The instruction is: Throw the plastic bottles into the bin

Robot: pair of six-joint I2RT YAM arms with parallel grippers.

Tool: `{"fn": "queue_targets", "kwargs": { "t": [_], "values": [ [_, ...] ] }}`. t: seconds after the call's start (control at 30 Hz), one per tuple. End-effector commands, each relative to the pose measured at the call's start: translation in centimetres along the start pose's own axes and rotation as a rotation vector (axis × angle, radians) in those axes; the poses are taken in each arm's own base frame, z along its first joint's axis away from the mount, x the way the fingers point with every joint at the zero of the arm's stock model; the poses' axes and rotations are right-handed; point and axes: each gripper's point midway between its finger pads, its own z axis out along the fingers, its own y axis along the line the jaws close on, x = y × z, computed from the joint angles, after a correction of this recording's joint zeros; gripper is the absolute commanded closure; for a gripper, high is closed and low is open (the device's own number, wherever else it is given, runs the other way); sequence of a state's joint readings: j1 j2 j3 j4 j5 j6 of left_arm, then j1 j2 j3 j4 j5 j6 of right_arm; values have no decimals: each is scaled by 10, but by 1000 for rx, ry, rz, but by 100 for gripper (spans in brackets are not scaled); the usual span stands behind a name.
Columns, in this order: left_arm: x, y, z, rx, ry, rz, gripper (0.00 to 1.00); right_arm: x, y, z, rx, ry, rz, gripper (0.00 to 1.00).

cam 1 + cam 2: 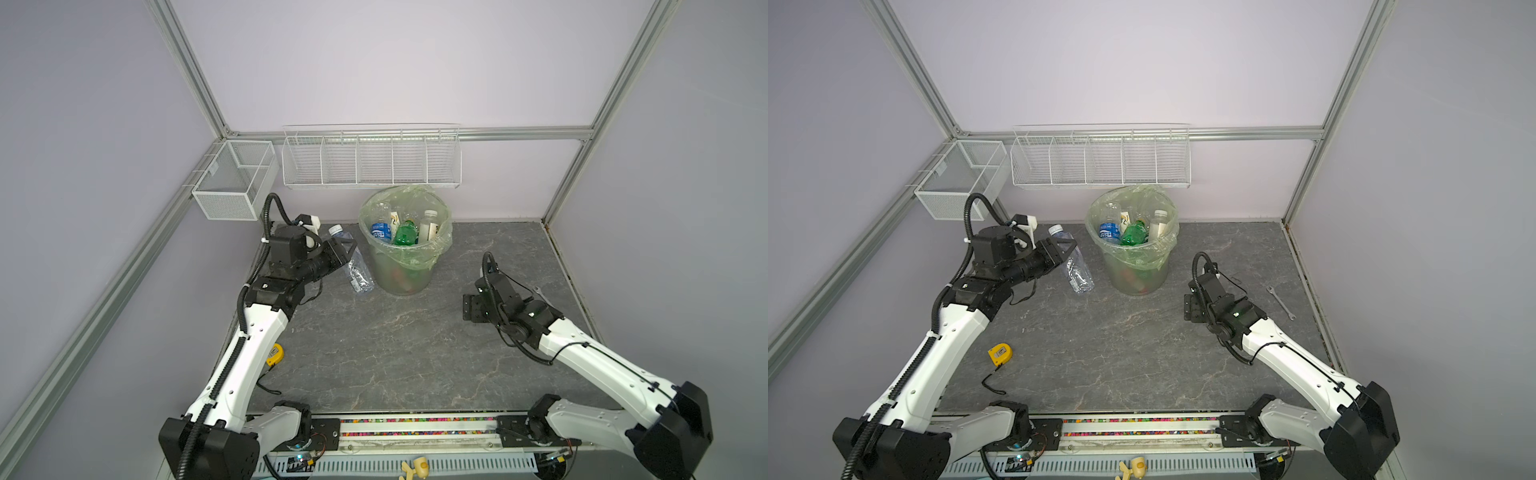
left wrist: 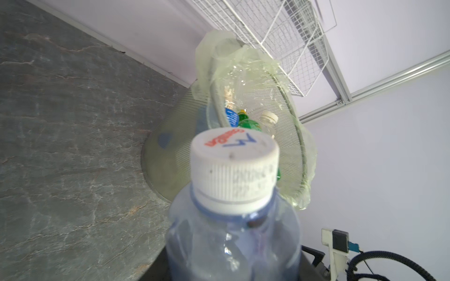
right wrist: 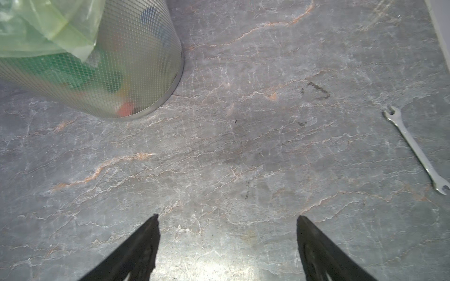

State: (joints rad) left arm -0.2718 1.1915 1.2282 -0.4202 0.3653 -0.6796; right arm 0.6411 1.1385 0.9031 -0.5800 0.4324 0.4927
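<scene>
Left end effector (image 1: 348,250) is clamped on one clear bottle (image 1: 359,272), white cap, tilted. Can't tell if its base clears the desk (image 1: 395,353). Bin (image 1: 411,282) sits just past the tips, bottle not yet over the rim. Right end effector (image 3: 227,219) is spread wide and empty, bin ahead and off to one side.

Nearly done, I'd say: one drop left, no loose bottles seen. Four bottles (image 1: 405,235) visible on top in the bin, more below, uncountable.

Also one wrench (image 3: 414,148), one tape measure (image 1: 1000,354), two wire baskets (image 1: 370,160).
</scene>
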Motion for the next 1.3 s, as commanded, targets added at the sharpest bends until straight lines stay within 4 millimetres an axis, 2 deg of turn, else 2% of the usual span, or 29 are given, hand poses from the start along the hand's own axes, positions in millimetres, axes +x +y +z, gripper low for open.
{"fn": "queue_targets", "kwargs": {
  "t": [0.0,0.07,0.23,0.3,0.37,0.47,0.5,0.53,0.63,0.8,0.97,1.13,1.27],
  "values": [
    [-25,-30,1,10,-83,87,52,13,-19,0,65,6,-33,11],
    [-34,-39,14,24,-82,73,52,14,-22,-3,66,-5,-27,11],
    [-59,-83,51,79,-65,78,51,13,-30,-12,71,-24,-22,11],
    [-68,-97,74,82,-58,59,51,12,-32,-16,73,-36,-17,11],
    [-70,-105,100,82,-39,32,44,11,-35,-19,76,-44,-13,11],
    [-66,-111,137,60,11,10,37,10,-38,-23,80,-56,-9,11],
    [-64,-110,145,42,30,4,13,10,-40,-25,83,-59,-7,11],
    [-64,-110,150,36,43,1,0,10,-41,-27,84,-61,-5,11],
    [-69,-112,146,20,40,11,1,8,-44,-33,80,-73,1,11],
    [-82,-129,108,39,-21,54,1,5,-43,-39,60,-99,12,11],
    [-84,-135,78,34,-40,92,1,2,-39,-35,54,-94,5,11],
    [-87,-122,55,-26,-91,134,1,1,-34,-29,49,-79,0,11],
    [-83,-98,46,-84,-106,134,1,-1,-30,-27,36,-78,6,11]
  ]
}}
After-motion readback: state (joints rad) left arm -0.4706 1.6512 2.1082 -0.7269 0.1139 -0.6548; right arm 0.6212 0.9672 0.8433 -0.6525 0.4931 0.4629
